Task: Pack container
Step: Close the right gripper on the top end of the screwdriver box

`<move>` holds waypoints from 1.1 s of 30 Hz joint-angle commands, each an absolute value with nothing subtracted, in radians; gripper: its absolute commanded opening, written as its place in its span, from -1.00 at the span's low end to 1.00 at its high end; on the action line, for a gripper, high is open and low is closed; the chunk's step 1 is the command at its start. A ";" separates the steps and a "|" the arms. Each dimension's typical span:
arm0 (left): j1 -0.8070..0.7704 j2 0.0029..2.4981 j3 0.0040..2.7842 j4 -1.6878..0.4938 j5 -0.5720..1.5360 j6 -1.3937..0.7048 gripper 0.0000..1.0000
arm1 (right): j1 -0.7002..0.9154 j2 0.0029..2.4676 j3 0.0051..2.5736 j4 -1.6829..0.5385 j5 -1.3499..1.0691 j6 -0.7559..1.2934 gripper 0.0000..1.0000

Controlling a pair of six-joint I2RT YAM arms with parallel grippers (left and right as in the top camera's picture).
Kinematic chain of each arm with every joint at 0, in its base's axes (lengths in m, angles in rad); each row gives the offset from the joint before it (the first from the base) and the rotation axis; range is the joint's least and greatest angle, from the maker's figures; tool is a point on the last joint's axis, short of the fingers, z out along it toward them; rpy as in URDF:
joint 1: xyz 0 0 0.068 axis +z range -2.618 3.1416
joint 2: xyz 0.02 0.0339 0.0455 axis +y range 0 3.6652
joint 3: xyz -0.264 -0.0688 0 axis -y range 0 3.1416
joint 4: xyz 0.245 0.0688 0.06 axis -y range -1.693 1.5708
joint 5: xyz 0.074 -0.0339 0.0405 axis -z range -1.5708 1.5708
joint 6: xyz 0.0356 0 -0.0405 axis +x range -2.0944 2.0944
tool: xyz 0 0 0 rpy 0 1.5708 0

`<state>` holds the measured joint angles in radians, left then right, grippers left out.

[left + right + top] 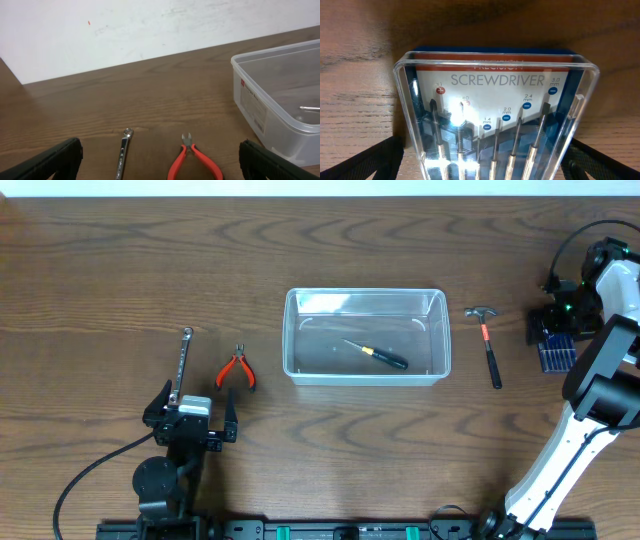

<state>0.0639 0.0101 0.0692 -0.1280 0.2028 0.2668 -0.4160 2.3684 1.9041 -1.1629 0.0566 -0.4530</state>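
Looking from overhead: container (292, 330) sits at middle of table (100, 280), screwdriver (376, 353) lying inside. Hammer (489, 345) just right of it; pliers (238, 362) and wrench (181, 365) well left. Left hand (195, 415) near front edge, in front of wrench and pliers, spread wide, holding nothing. Right hand (555, 330) far right, over blue screwdriver-set case (556, 356).
Left wrist view: fingers (50, 162) spread at both lower corners; wrench and pliers ahead on table, container corner at right.
Right wrist view: fingers (365, 157) apart, case between them; contact unclear.
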 commanded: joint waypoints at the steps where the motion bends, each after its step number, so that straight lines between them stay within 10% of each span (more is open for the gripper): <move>1: 0.068 0.004 0.040 -0.136 0.197 0.276 0.96 | -0.420 2.375 1.896 -1.151 0.074 -0.447 0.98; 33: 0.068 0.004 0.040 -0.136 0.197 0.276 0.96 | -0.420 2.375 1.896 -1.179 0.075 -0.446 0.45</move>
<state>0.0639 0.0101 0.0692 -0.1280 0.2024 0.2668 -0.4164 2.3684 1.9041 -1.1816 0.0612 -0.4522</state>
